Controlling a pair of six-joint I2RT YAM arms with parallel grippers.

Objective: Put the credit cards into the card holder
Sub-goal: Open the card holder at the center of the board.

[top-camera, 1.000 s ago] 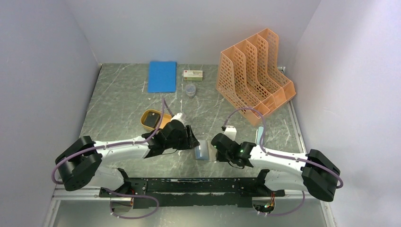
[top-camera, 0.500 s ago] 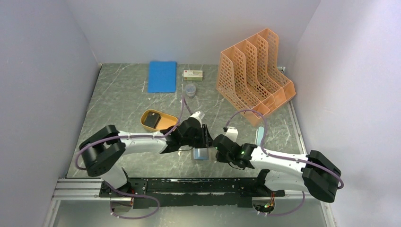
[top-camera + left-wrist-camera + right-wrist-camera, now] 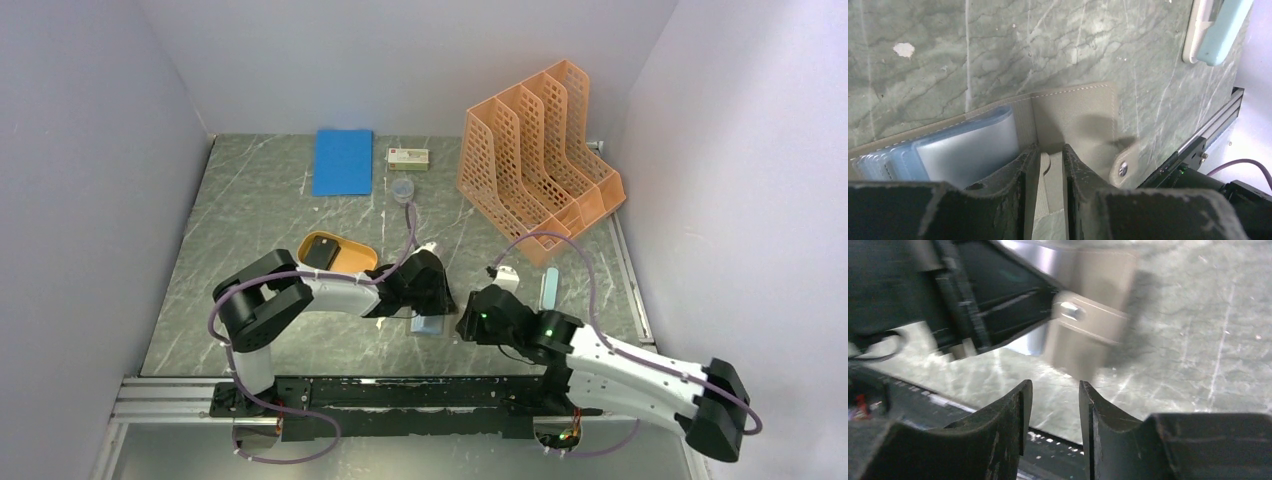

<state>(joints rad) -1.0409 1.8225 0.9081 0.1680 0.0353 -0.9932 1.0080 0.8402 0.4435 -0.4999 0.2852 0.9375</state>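
The card holder (image 3: 428, 327) lies open on the table in front of the arms. It is grey-brown with clear bluish sleeves (image 3: 968, 150) and a snap strap (image 3: 1122, 167). My left gripper (image 3: 432, 305) is down on it, and its jaws (image 3: 1050, 150) are nearly closed on a grey-brown leaf of the holder (image 3: 1073, 115). My right gripper (image 3: 465, 324) is open and empty (image 3: 1054, 387), just right of the holder (image 3: 1098, 280) and apart from it. One dark credit card (image 3: 320, 252) lies in the orange oval tray (image 3: 352, 262). No other cards show.
An orange perforated file rack (image 3: 535, 155) stands at the back right. A blue notebook (image 3: 342, 162), a small box (image 3: 408, 156) and a clear cup (image 3: 402, 190) sit at the back. A pale blue-white object (image 3: 548, 288) lies right of the holder. The metal rail (image 3: 400, 395) runs along the near edge.
My left arm swung right from beside the orange tray onto the card holder. My right gripper opened and rose a little.
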